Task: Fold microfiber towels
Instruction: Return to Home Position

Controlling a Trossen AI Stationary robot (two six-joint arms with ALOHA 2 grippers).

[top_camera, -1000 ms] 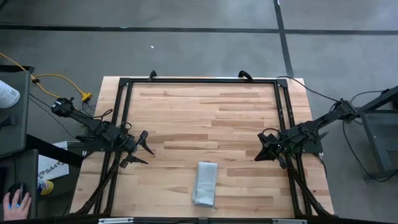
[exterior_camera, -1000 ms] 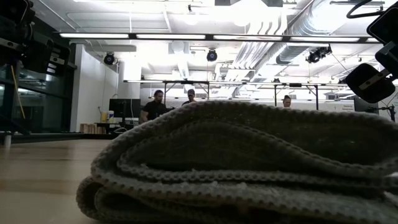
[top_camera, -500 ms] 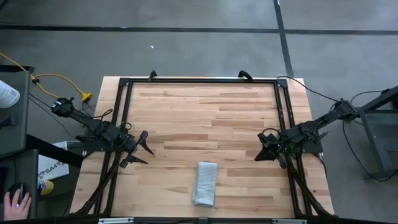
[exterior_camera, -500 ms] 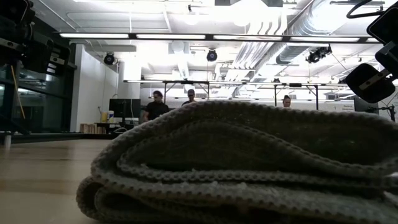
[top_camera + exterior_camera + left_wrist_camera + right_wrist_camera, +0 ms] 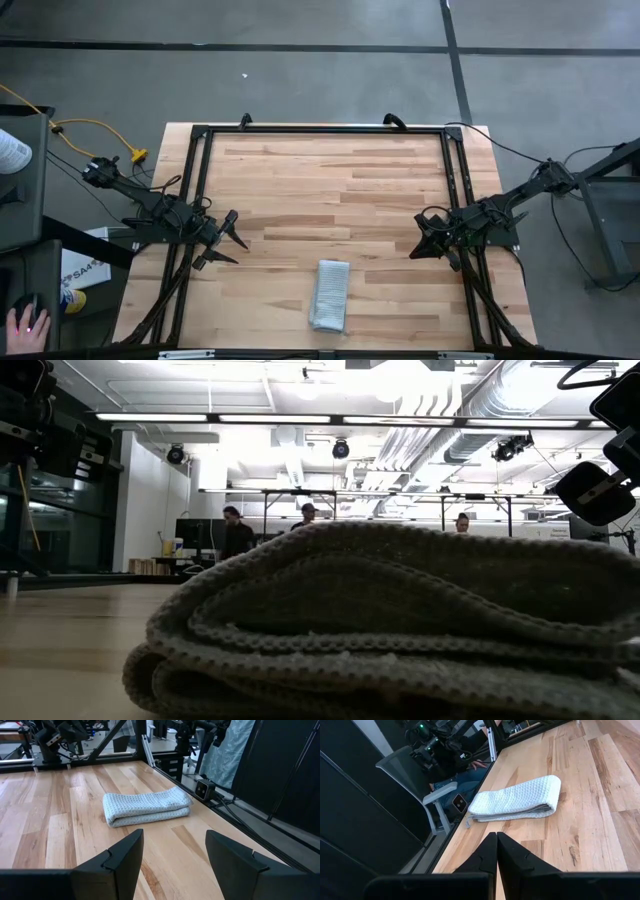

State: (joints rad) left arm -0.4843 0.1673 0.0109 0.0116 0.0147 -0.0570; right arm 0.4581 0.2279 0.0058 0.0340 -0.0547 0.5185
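Observation:
The microfiber towel (image 5: 330, 294) lies folded into a narrow, thick strip on the wooden table near its front edge, around the middle. It also shows in the left wrist view (image 5: 146, 806), in the right wrist view (image 5: 518, 799), and fills the low view (image 5: 390, 620), where several stacked layers show. My left gripper (image 5: 231, 240) hovers open at the table's left side, away from the towel. My right gripper (image 5: 422, 238) hovers shut at the table's right side, also away from it.
A black frame (image 5: 320, 130) runs along the table's far, left and right sides. A small camera box (image 5: 203, 789) sits at the front edge near the towel. A person's hand (image 5: 25, 324) rests on a desk left of the table. Bare wood lies beyond the towel.

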